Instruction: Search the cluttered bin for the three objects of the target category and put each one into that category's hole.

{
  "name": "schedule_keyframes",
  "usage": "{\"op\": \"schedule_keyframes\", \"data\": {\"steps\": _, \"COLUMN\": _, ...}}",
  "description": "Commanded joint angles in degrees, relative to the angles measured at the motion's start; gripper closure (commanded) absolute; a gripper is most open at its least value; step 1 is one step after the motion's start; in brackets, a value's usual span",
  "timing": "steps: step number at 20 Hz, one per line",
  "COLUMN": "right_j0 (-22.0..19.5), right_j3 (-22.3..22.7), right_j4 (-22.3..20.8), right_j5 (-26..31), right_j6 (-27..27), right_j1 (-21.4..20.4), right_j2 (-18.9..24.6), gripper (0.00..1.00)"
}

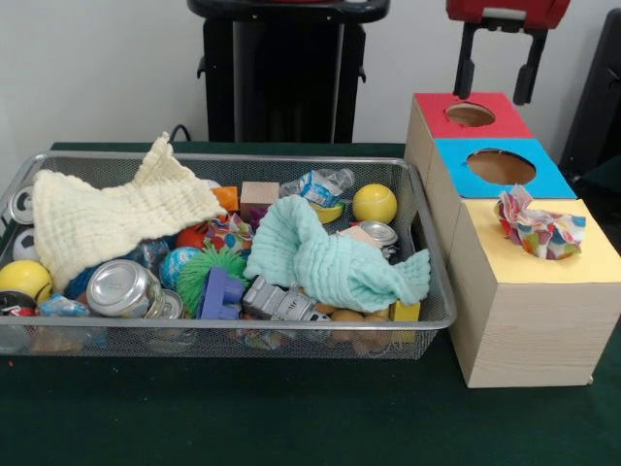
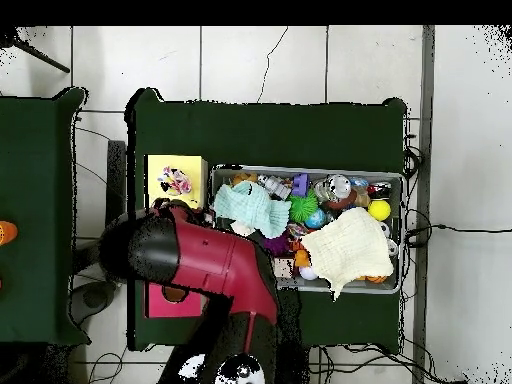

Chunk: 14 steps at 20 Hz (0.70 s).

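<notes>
The wire mesh bin (image 1: pixel 233 156) sits on the left of the green table, full of clutter; it also shows in the overhead view (image 2: pixel 401 232). A crumpled polka-dot cloth (image 1: pixel 540 225) lies on top of the yellow-faced cube (image 1: pixel 602 258), over where the round hole is, so the hole is hidden. The cloth also shows in the overhead view (image 2: pixel 177 181). Another polka-dot piece (image 1: pixel 229 234) peeks out among the toys in the bin's middle. My gripper (image 1: pixel 497 83) hangs open and empty above the blue-faced cube, behind the yellow cube.
A cream waffle cloth (image 1: pixel 107 218) and a mint-green cloth (image 1: pixel 330 257) cover much of the bin. Cans (image 1: pixel 121 288), a yellow ball (image 1: pixel 375 203) and a green spiky ball (image 1: pixel 199 273) lie around them. The blue-faced cube (image 1: pixel 543 182) and the red-faced cube (image 1: pixel 432 109) stand behind the yellow one.
</notes>
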Motion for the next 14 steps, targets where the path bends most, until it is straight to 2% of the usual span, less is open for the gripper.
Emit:
{"op": "schedule_keyframes", "data": {"steps": 1, "right_j0": -3.8, "right_j3": 6.5, "right_j4": -3.5, "right_j5": -2.3, "right_j6": 4.1, "right_j1": 1.9, "right_j2": 5.0, "gripper": 0.0}}
{"op": "schedule_keyframes", "data": {"steps": 3, "right_j0": -4.1, "right_j3": 7.1, "right_j4": -4.9, "right_j5": -2.9, "right_j6": 3.3, "right_j1": 1.7, "right_j2": 4.2, "gripper": 0.0}}
{"op": "schedule_keyframes", "data": {"steps": 8, "right_j0": -6.7, "right_j3": 10.6, "right_j4": -7.0, "right_j5": -5.3, "right_j6": 0.5, "right_j1": -0.1, "right_j2": 5.9, "gripper": 0.0}}
{"op": "schedule_keyframes", "data": {"steps": 14, "right_j0": -9.0, "right_j3": 13.7, "right_j4": -9.7, "right_j5": -5.4, "right_j6": 0.4, "right_j1": -2.2, "right_j2": 6.8, "gripper": 0.0}}
